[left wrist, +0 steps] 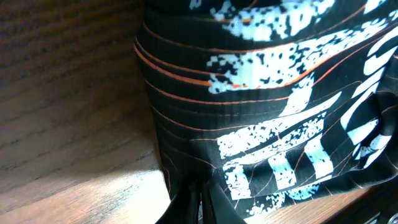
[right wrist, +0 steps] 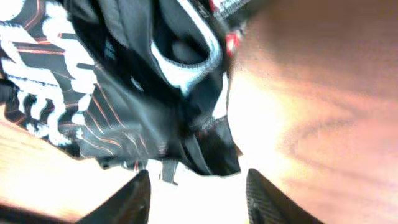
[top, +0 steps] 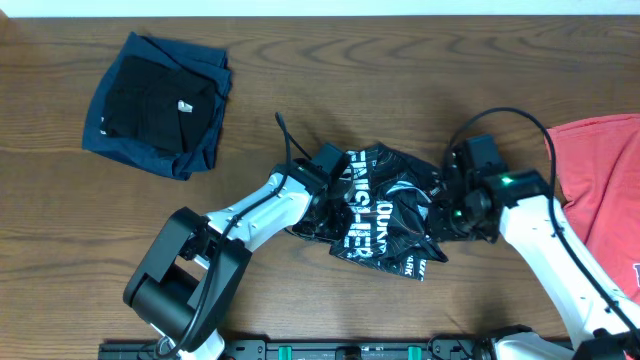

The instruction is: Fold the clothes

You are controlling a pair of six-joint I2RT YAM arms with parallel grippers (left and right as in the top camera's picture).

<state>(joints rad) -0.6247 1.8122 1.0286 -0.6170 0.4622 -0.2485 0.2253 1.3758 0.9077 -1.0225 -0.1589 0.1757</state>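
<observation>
The bunched jersey [top: 385,210] lies at the centre of the surface [top: 300,80], with folded navy garments [top: 155,100] at ten o'clock and a red T-shirt [top: 605,190] at three. The left fingers [left wrist: 181,210] pinch its nine-o'clock edge, probably to anchor it. The right fingers [right wrist: 134,199] stand spread around its three-o'clock hem, gripping nothing.

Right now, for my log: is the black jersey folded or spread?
Crumpled, neither: the black jersey lies bunched with uneven, overlapping layers.

Table [top: 250,90] open btwn navy pile [top: 158,103], jersey [top: 385,210]; red tee [top: 600,190] crowds right.
</observation>
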